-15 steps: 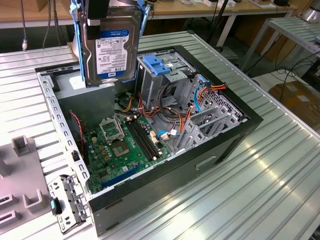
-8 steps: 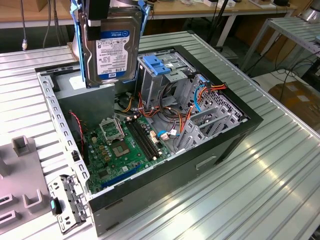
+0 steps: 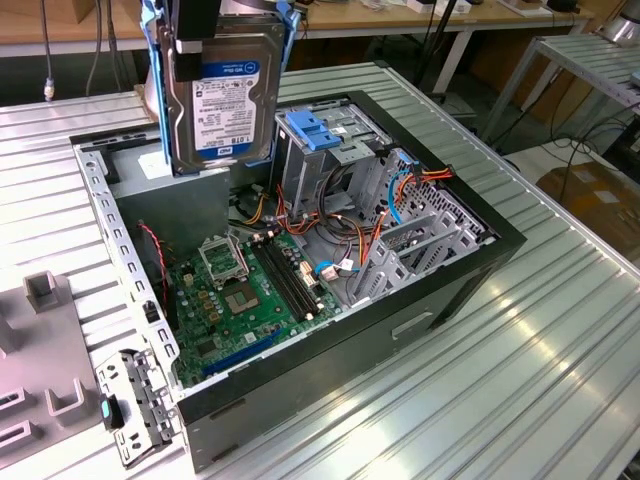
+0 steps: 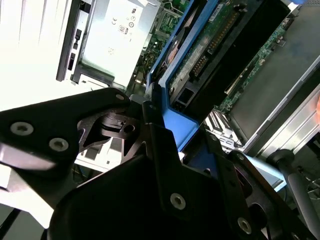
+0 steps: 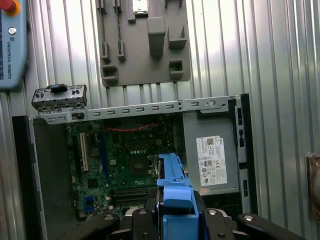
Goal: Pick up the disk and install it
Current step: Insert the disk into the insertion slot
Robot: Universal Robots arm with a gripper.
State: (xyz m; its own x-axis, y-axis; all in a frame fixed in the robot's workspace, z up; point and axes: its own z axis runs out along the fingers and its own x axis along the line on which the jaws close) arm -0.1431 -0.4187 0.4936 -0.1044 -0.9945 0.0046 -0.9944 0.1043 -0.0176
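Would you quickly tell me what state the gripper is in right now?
Gripper: jaws closed on the disk, holding it upright above the open computer case.

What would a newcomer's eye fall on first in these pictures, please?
The disk in its blue frame hangs upright in the hand, above the open computer case on the ribbed metal table. Inside the case lies a green circuit board, with coloured wires toward the exterior view's right.
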